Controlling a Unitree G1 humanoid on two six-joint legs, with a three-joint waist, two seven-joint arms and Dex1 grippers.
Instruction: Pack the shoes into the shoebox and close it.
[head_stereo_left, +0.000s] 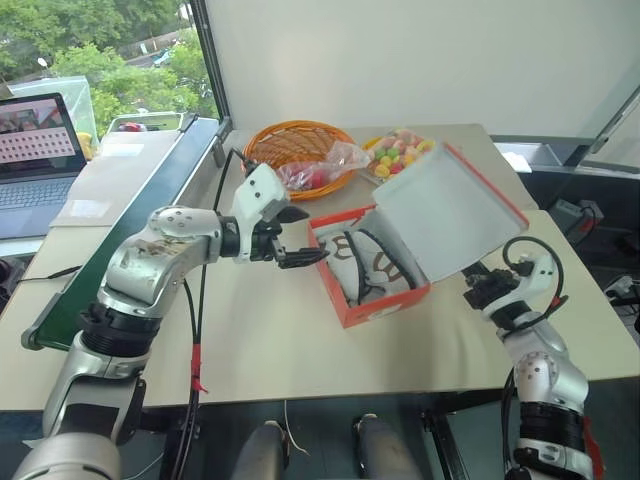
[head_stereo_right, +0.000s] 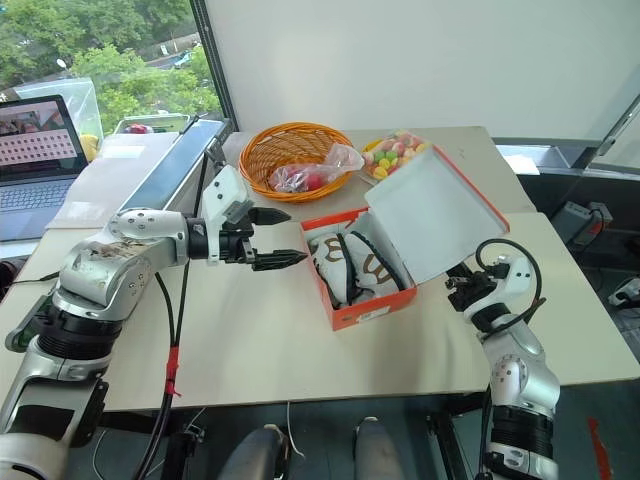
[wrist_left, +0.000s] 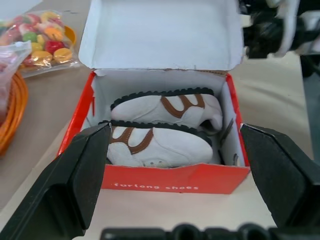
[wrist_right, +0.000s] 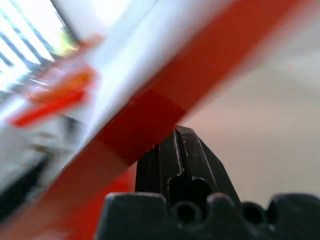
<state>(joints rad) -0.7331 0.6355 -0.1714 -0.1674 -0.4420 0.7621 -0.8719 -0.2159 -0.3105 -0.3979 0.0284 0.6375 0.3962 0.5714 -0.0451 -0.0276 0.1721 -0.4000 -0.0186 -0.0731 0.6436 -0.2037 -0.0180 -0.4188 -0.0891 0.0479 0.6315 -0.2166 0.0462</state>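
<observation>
Fingers (wrist_left: 75, 180) of the left gripper (head_stereo_right: 275, 238) stood spread wide and empty, held above the tabletop (head_stereo_right: 250, 330) just short of the shoebox (head_stereo_right: 365, 312). Ahead of them, between the two tips, the shoes (wrist_left: 160, 135) lay side by side inside the box. Beyond, the right gripper (wrist_right: 180, 150) had its fingers pressed together, tips against the red outside of the raised lid (head_stereo_right: 435, 215).

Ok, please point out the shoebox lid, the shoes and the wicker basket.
shoebox lid (head_stereo_right: 432, 215): right eye view, white inner face.
shoes (wrist_left: 165, 147): left wrist view, side of the nearer shoe.
wicker basket (head_stereo_right: 268, 150): right eye view, woven inside.
</observation>
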